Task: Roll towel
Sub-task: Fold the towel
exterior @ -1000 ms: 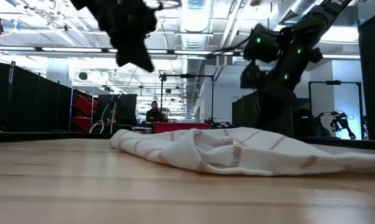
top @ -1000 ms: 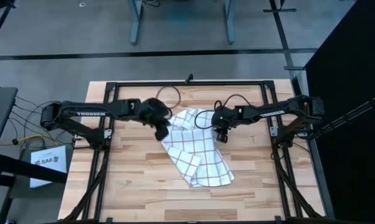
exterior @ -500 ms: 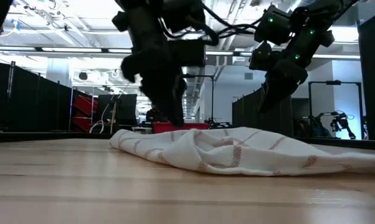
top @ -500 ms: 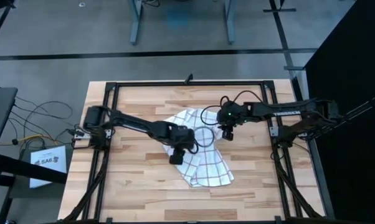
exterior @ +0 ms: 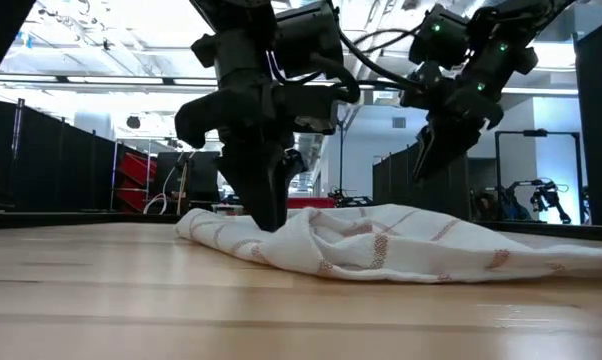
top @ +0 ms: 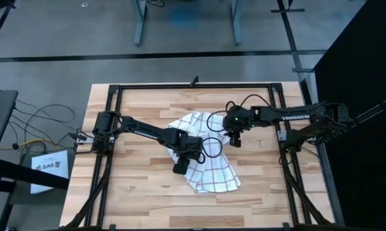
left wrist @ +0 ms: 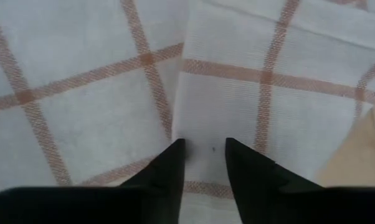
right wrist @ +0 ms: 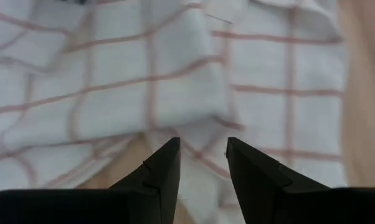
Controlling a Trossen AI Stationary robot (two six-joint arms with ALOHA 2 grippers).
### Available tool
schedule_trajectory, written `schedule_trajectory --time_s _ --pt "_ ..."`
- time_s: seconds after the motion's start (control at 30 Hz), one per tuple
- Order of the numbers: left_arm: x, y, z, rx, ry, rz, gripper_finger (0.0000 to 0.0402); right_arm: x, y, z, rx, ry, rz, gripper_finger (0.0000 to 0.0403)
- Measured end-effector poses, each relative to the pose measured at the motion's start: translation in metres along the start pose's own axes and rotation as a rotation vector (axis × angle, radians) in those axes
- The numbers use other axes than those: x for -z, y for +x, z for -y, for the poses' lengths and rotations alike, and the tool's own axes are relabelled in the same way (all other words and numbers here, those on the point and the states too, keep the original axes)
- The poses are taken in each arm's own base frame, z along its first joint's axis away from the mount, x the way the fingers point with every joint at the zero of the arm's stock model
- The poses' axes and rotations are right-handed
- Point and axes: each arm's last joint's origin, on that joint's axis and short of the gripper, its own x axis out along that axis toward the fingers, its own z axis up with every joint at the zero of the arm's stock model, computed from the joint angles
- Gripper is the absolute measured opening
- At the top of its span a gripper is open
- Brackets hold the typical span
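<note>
On the wooden bench [top: 135,192] the thin, limp checked towel [top: 209,163] is lying crumpled beneath the narrowly parted left gripper [left wrist: 203,149] pressing its edge, best pinched there, while the similarly parted right gripper [right wrist: 202,149] is hovering above its far side.

A light butcher-block wooden table [top: 142,192] with a black metal frame [top: 193,85] stands on a grey concrete floor [top: 65,32] crossed by dark lines. Grey metal legs of another table [top: 140,25] stand beyond it. Cables [top: 26,138] and a white paper sheet [top: 49,168] lie on the floor at one side. A black partition [top: 366,77] fills the other side. Across the table, the room has bright ceiling lights [exterior: 311,25], dark partitions [exterior: 41,165], a red cabinet [exterior: 131,175] and a seated person [exterior: 247,182] far back.
</note>
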Motion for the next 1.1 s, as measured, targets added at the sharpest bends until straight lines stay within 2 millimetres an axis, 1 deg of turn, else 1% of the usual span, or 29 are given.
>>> schedule_trajectory --time_s 0.13,0.3,0.37,0.47,0.53,0.6,0.7,0.8,0.9,1.0,1.1 --pt "-0.001 0.003 -0.002 -0.029 -0.009 0.004 0.0065 -0.001 0.003 -0.009 -0.025 -0.030 -0.005 0.0119" --pt "-0.002 0.005 -0.005 -0.049 -0.003 0.014 0.0062 -0.002 0.004 -0.018 -0.045 -0.059 0.002 0.0119" --pt "-0.001 0.009 -0.006 -0.047 0.010 0.003 0.0062 -0.002 0.004 -0.020 -0.049 -0.059 0.001 0.0119" --pt "0.000 0.009 -0.003 -0.044 0.039 -0.006 0.0055 -0.002 0.004 -0.020 -0.049 -0.041 0.001 0.0119" --pt "0.000 0.010 -0.002 -0.043 0.044 -0.005 0.0038 -0.002 0.004 -0.020 -0.049 -0.039 -0.001 0.0119" --pt "-0.001 0.009 -0.002 -0.043 0.030 -0.003 0.0013 -0.002 0.004 -0.020 -0.049 -0.039 0.000 0.0119" --pt "-0.006 0.003 -0.001 -0.047 0.018 0.014 0.0003 -0.002 0.004 -0.020 -0.049 -0.039 0.001 0.0119" --pt "-0.016 -0.010 0.002 -0.064 0.027 0.055 0.0001 -0.004 0.004 -0.022 -0.056 -0.044 0.016 0.0119" --pt "-0.021 -0.018 0.004 -0.063 0.041 0.047 0.0000 -0.011 0.005 -0.029 -0.113 -0.064 0.094 0.0119" --pt "-0.019 -0.018 0.004 -0.064 0.041 0.034 0.0000 -0.015 0.016 -0.035 -0.141 -0.068 0.113 0.0119" --pt "-0.017 -0.017 0.004 -0.061 0.036 0.011 0.0000 -0.009 0.039 -0.035 -0.155 -0.058 0.039 0.0119"
